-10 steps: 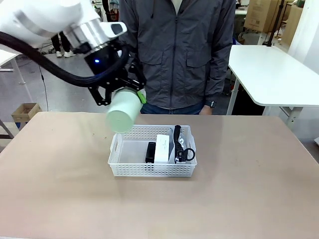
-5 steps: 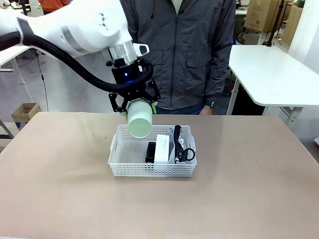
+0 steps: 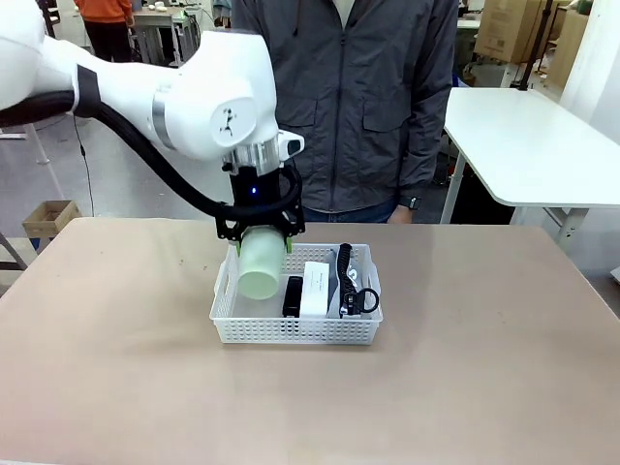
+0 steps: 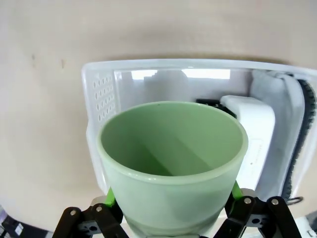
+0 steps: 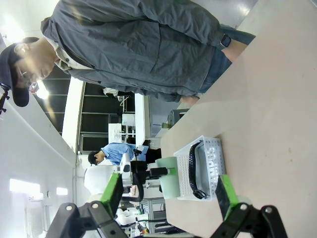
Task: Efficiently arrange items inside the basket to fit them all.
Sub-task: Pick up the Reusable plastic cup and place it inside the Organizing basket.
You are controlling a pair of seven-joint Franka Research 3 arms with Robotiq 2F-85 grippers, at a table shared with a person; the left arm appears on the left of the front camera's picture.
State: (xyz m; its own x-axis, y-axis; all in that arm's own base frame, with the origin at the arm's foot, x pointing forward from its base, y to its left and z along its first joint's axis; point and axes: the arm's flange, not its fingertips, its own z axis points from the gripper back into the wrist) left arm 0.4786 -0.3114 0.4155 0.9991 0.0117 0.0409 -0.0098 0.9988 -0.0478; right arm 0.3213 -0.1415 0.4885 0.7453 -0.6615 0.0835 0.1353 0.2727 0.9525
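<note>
Basket (image 3: 254, 330): white plastic, rectangular, lattice sides, handle cut-outs at the short ends; set flat on the table near its middle, long side facing the robot.

Cup (image 3: 259, 263): pale green, plain, clamped near its rim, base pointing down and tilted toward the robot, hanging over the basket's left part, base just about at wall height. Empty inside in the left wrist view (image 4: 171, 148).

Stapler (image 3: 293, 295): black, on edge in the basket's middle, touching the box.

Box (image 3: 315, 288): white, flat, standing on its long edge right of the stapler.

Pouch (image 3: 355, 283): grey with black strap, upright against the basket's right wall; "CAMPUS" print legible in the right wrist view (image 5: 212, 161).
</note>
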